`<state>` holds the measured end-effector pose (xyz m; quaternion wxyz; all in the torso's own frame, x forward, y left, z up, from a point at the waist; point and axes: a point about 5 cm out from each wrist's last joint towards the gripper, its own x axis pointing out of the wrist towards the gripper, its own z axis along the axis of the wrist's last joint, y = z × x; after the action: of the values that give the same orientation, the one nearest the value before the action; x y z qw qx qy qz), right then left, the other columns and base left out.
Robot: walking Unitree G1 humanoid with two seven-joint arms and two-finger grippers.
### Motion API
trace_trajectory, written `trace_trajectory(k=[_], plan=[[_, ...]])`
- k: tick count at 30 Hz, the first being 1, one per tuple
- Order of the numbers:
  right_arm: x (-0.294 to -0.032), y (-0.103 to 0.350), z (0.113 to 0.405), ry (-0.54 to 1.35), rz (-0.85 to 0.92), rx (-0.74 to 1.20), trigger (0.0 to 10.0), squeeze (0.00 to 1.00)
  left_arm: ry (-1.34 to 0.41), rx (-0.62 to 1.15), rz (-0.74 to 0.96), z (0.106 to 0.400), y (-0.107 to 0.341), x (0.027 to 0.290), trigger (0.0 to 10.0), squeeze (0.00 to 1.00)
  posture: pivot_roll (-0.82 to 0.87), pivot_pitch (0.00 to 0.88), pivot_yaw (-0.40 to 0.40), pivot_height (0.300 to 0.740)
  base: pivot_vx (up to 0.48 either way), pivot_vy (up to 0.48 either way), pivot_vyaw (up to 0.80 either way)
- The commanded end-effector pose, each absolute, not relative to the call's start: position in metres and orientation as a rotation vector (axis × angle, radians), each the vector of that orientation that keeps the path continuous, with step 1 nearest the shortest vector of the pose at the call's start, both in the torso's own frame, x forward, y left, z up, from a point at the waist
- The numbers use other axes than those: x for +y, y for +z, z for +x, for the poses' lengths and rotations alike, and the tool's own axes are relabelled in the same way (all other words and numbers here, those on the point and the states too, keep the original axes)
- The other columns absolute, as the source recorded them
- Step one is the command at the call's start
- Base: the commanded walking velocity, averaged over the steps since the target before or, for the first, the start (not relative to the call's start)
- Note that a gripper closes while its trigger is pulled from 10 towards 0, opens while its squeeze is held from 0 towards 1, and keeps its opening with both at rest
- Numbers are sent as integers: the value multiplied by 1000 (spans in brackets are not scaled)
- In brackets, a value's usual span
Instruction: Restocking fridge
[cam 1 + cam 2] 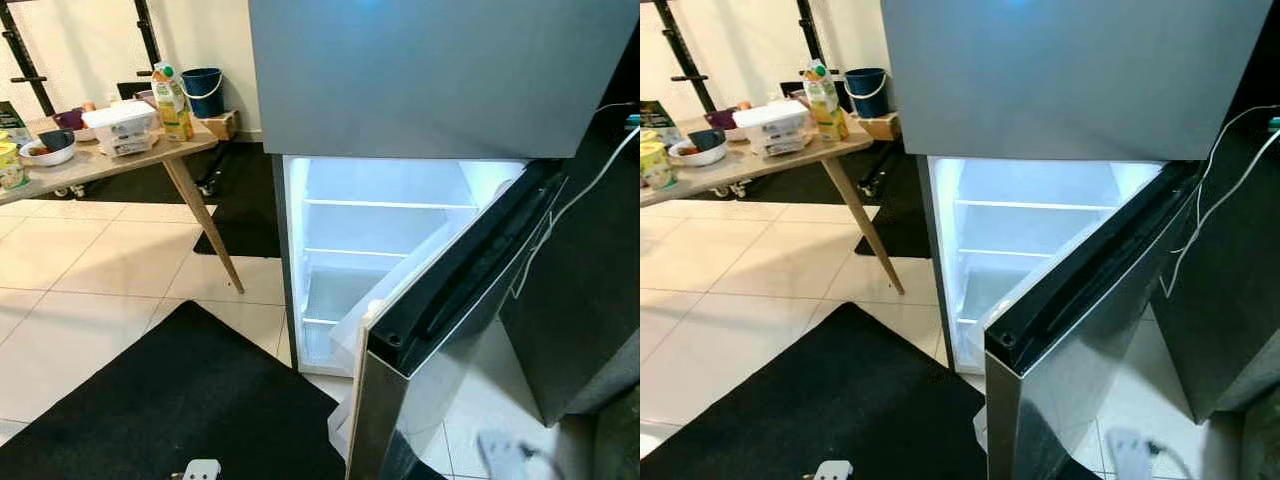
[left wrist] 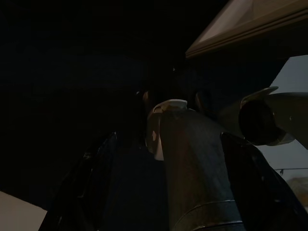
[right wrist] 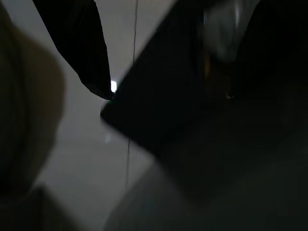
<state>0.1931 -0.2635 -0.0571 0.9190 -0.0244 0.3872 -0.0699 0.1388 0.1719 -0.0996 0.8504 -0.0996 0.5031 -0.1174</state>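
- While the tall grey steel fridge (image 1: 440, 80) stands straight ahead with its lower door (image 1: 1090, 340) swung open toward the robot's right, the goods to stock it sit well off to the robot's left, on the light wooden table with a slanted leg (image 1: 185, 150).
- That left-to-right gap looks like what the coming move turns on: the food lies to the left and farther back, the lit white fridge compartment (image 1: 385, 230) with its bare glass shelves straight ahead, and a black floor mat (image 1: 180, 400) in between.
- On the table, an upright yellow-and-green juice carton (image 1: 172, 100) stands just beside a white lidded plastic box (image 1: 122, 127); a small white bowl (image 1: 47, 152) lies farther left.
- Its long axis is vertical, so I judge a sideways grasp would suit the carton.
- By side alone, the left arm would be the nearer one to the table.
- Seen dimly in its wrist view, the left gripper (image 2: 163, 178) hangs low in shadow; whether its fingers are parted or together, I cannot tell.
- One black fingertip (image 3: 94, 72) of the right gripper (image 3: 159, 82) shows above pale floor tiles; I cannot tell its state either.
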Motion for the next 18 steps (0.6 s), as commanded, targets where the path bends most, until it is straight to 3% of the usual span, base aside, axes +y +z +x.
trace_trajectory(k=[1, 9, 18], plan=[[-260, -52, 201, -139, 8, 736, 10000, 0, -254, 1079, -200, 134, -101, 173, 10000, 0, -117, 17, 26, 740, 0, 0, 0], [-256, -26, 237, -73, 115, 540, 10000, 0, -255, 1079, -203, 134, -101, 172, 10000, 0, -115, 17, 23, 740, 0, 0, 0], [-243, -7, 261, 37, 118, 433, 10000, 0, -255, 1081, -198, 134, -101, 173, 10000, 0, -113, 19, 28, 740, 0, 0, 0]])
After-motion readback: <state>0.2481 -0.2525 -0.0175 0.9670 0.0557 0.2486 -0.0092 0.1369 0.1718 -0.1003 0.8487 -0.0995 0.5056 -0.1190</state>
